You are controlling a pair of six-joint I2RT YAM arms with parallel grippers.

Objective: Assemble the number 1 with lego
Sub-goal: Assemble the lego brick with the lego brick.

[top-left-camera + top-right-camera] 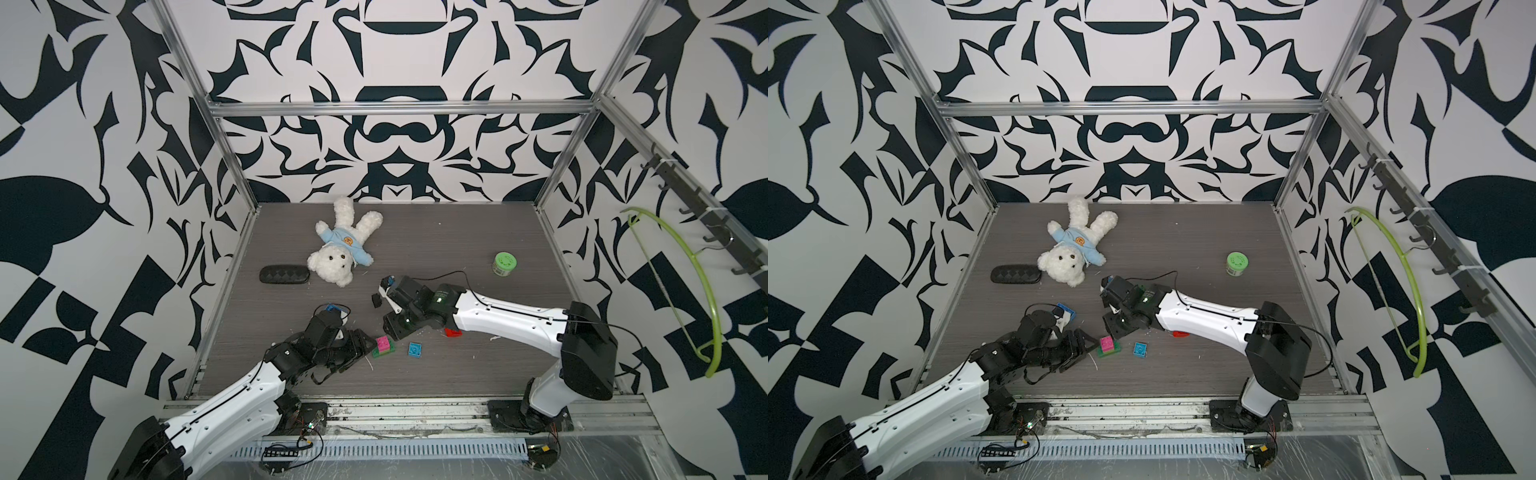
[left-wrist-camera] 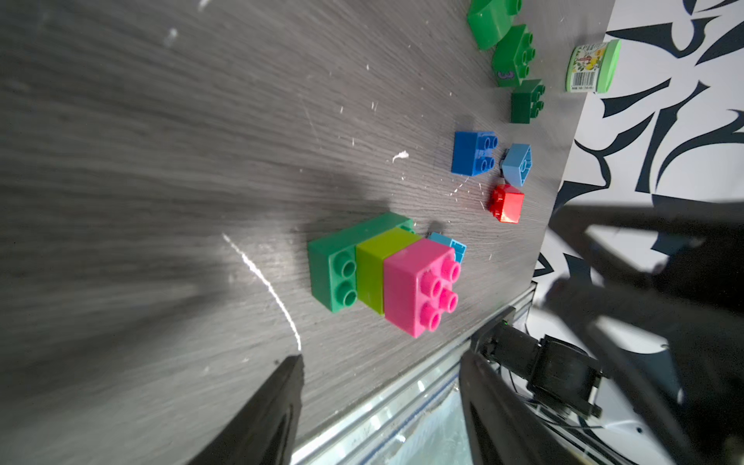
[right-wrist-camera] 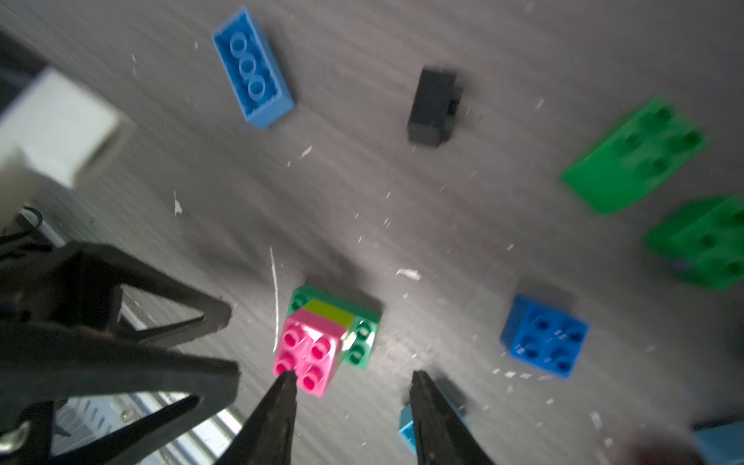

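Note:
The lego stack [image 2: 386,273] is a pink brick on a lime one on a green base; in both top views it stands near the table's front [image 1: 383,346] [image 1: 1106,345]. My left gripper [image 2: 382,356] is open and empty, a short way to the stack's left. My right gripper [image 3: 352,374] hangs open just above it and holds nothing, one fingertip [image 3: 288,378] over the pink studs. Loose lego lies around: a long blue brick [image 3: 251,68], a black one [image 3: 432,106], green ones [image 3: 632,157], a blue square [image 3: 543,336], light blue [image 1: 414,350] and red [image 2: 507,203].
A white teddy bear [image 1: 343,245] and a black case [image 1: 284,274] lie at the back left. A green-lidded jar [image 1: 504,264] stands at the right. A green hanger [image 1: 685,282] hangs on the right wall. The metal front rail [image 1: 395,409] runs close in front of the stack.

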